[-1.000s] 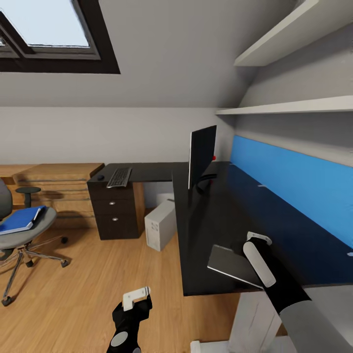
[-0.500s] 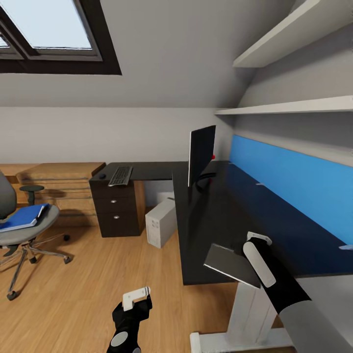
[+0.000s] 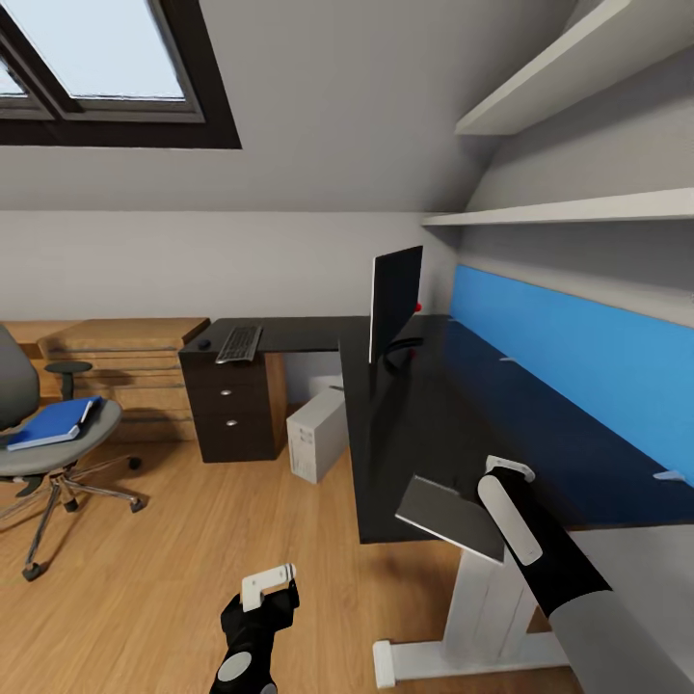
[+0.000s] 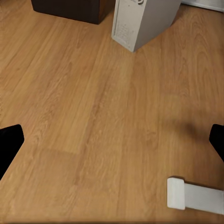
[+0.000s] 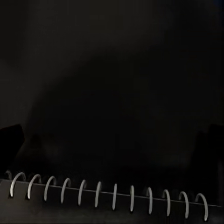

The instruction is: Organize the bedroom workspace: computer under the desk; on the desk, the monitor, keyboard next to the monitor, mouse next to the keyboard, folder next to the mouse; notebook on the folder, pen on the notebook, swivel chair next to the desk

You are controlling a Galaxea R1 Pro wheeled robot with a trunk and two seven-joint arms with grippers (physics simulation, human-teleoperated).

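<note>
My right gripper [image 3: 501,493] is open at the thin black spiral notebook [image 3: 449,515], lying flat at the near end of the black desk [image 3: 424,424] and jutting past its edge. Its wire rings [image 5: 107,193] show in the right wrist view. The monitor [image 3: 395,303] stands on the desk, with the keyboard [image 3: 237,344] and mouse [image 3: 203,344] on the far wing. The grey computer [image 3: 316,434] stands under the desk. The blue folder [image 3: 53,422] lies on the swivel chair [image 3: 29,453] at the left. My left gripper [image 3: 268,585] hangs open over the floor. The pen is out of view.
A black two-knob drawer unit [image 3: 231,410] carries the desk's far wing, beside a wooden chest of drawers [image 3: 125,371]. The desk's white foot [image 4: 193,196] lies on the wooden floor near the left gripper [image 4: 112,142]. White shelves [image 3: 578,207] hang above the blue back panel.
The whole view has shifted, so the camera has moved. Against the desk, the right gripper and the notebook now lie farther out over the near edge. Both arms keep their pose.
</note>
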